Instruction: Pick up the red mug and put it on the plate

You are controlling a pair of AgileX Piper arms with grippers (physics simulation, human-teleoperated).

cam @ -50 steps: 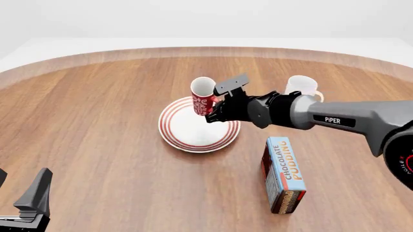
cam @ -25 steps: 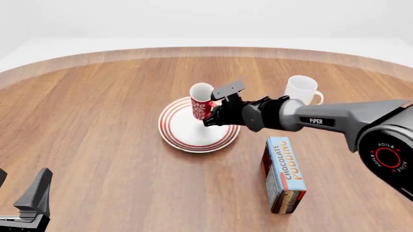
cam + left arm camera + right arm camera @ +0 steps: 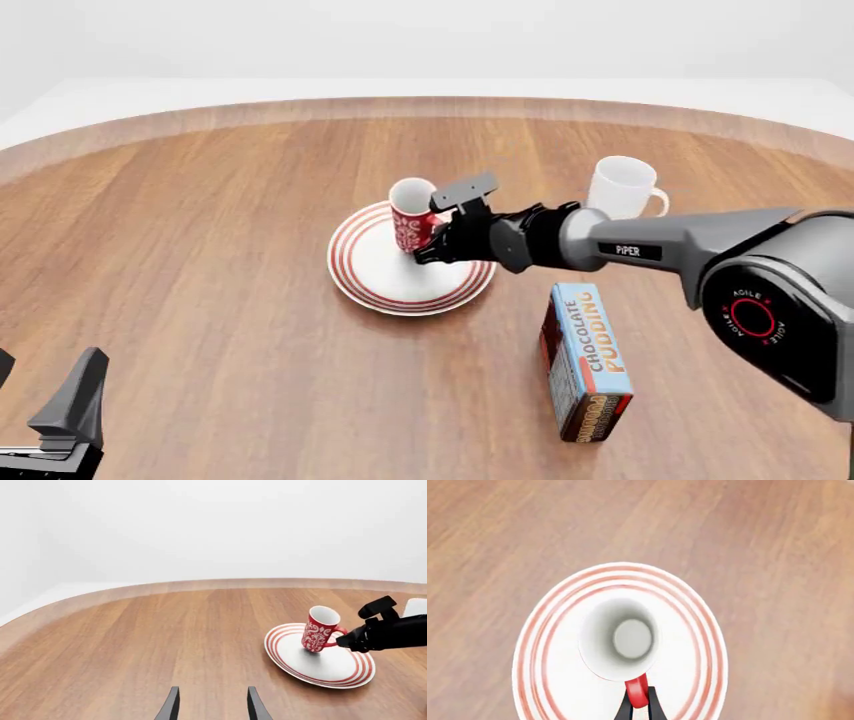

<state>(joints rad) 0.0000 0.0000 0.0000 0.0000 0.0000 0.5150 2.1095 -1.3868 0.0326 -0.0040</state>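
Observation:
The red mug (image 3: 412,214) with its white pattern stands slightly tilted over the middle of the plate (image 3: 380,280), its base at or just above the plate's surface. My right gripper (image 3: 435,236) is shut on the mug's red loop handle (image 3: 637,692). In the right wrist view I look down into the white inside of the mug (image 3: 620,637), ringed by the plate (image 3: 697,630), with the right gripper (image 3: 639,709) pinching the handle. The left wrist view shows the mug (image 3: 319,630), the plate (image 3: 337,670) and the right gripper (image 3: 352,640). My left gripper (image 3: 212,707) is open and empty, low at the near left (image 3: 47,385).
A plain white mug (image 3: 621,188) stands behind and to the right of the plate. A chocolate pudding box (image 3: 587,360) lies in front of the right arm, to the plate's right. The round wooden table's edge (image 3: 427,102) curves along the back.
My right gripper has lowered the red mug and carried it slightly left, down onto the plate's middle. The left arm has not moved.

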